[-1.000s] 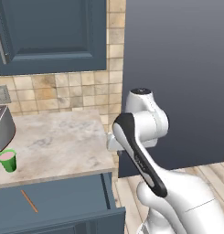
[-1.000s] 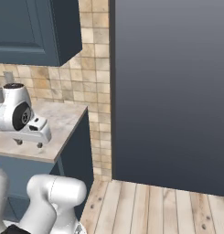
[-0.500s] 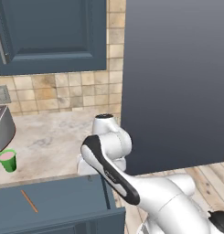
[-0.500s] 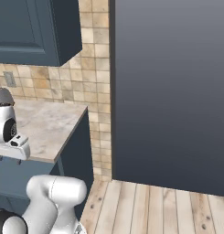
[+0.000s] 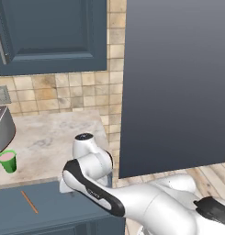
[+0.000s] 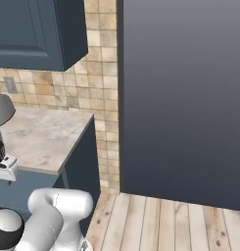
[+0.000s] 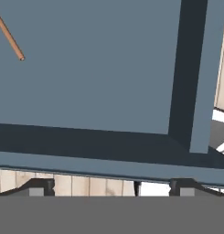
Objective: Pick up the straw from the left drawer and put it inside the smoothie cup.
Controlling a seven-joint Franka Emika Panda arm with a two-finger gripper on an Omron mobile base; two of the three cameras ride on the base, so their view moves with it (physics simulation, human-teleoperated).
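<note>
Counter (image 5: 54, 133): silver toaster (image 5: 1, 128) at its left edge, smoothie cup (image 5: 8, 161) just before it. Left drawer (image 5: 49, 206) open below; straw (image 5: 29, 202) lies diagonally on its floor. Arm has swung down from the counter over the drawer. Fingers (image 7: 111, 187) empty, spread apart; straw (image 7: 9, 36) well apart, toward the hand view's upper left.

You are looking into the left drawer (image 7: 95, 68), lying open with a nearly bare floor. Only the straw (image 7: 9, 35) is lying there, and the drawer's walls are hemming the right and near sides.
</note>
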